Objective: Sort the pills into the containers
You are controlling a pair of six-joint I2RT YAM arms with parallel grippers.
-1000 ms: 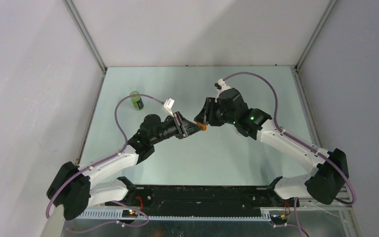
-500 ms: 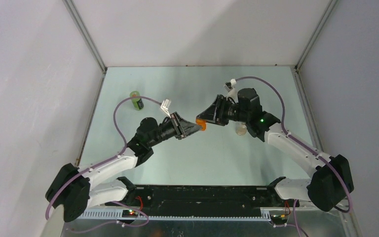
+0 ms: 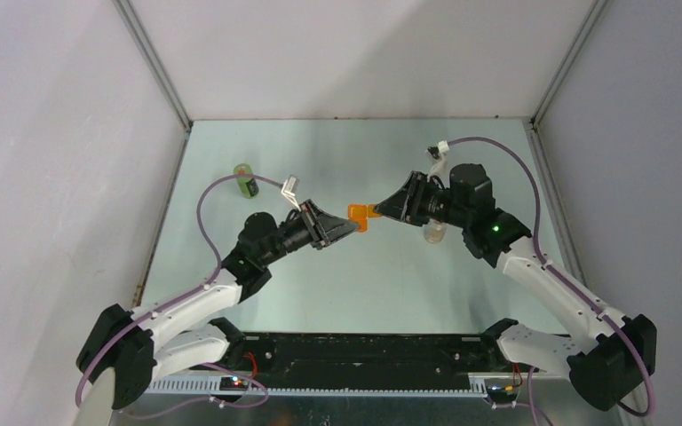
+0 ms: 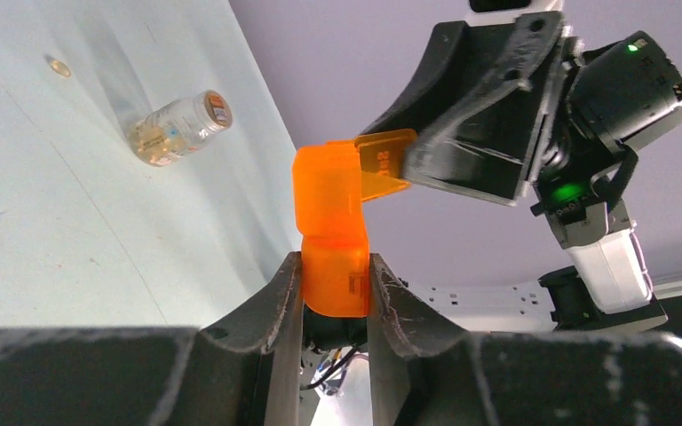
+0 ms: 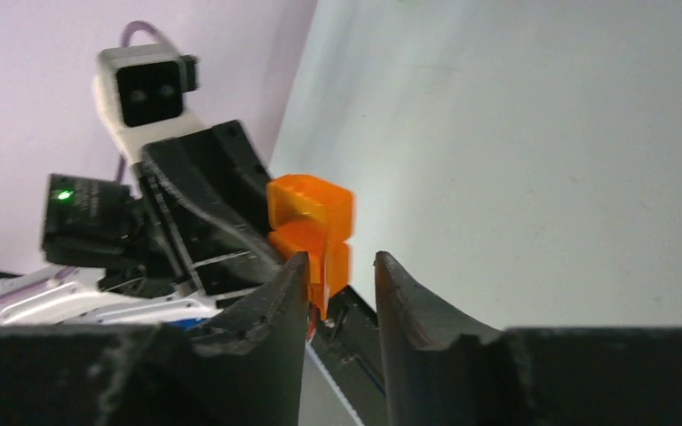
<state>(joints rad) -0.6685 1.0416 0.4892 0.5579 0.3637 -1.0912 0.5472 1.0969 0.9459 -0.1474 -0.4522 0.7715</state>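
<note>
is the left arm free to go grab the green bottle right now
Probably not: the left gripper is shut on the orange box. The way to the green bottle looks free otherwise.

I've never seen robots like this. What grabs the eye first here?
The bright orange box over the middle of the table: the left pincer clamps it while the right pincer noses at its open lid flap. A green bottle sits far left; a clear vial lies on its side by the right arm.

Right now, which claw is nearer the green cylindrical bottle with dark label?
Left. The left claw is right of the green bottle; the right claw lies farther right, beyond it.
</note>
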